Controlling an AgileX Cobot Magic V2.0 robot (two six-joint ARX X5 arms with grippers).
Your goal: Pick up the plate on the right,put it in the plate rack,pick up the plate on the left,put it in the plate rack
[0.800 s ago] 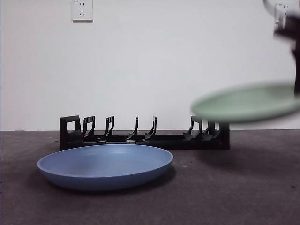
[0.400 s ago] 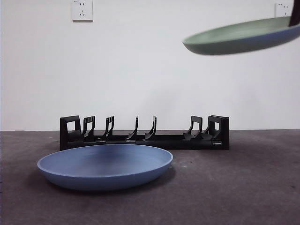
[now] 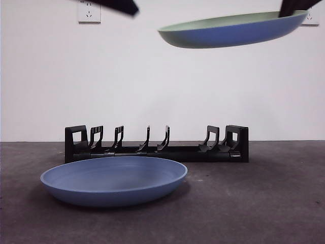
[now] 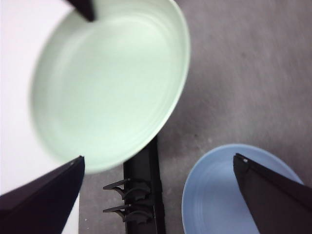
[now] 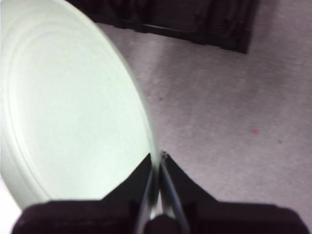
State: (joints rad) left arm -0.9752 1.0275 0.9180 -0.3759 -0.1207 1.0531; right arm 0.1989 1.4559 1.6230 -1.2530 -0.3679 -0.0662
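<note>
My right gripper (image 5: 158,163) is shut on the rim of the pale green plate (image 5: 73,107). It holds that plate (image 3: 233,30) nearly level, high in the air above the right half of the plate rack (image 3: 157,145), and shows there as a dark tip (image 3: 297,6) at the top right. The blue plate (image 3: 114,180) lies flat on the table in front of the rack's left half. My left gripper (image 4: 158,157) is open and empty, looking down on the green plate (image 4: 107,83), the blue plate (image 4: 234,190) and the rack (image 4: 141,195).
The dark grey table (image 3: 264,203) runs back to a white wall with a socket (image 3: 89,11). The left arm's black tip (image 3: 114,5) shows at the top edge. The rack (image 5: 185,19) lies far below the held plate.
The green plate has risen high and moved left over the rack. The left arm's black tip has come into the front view at the top.
</note>
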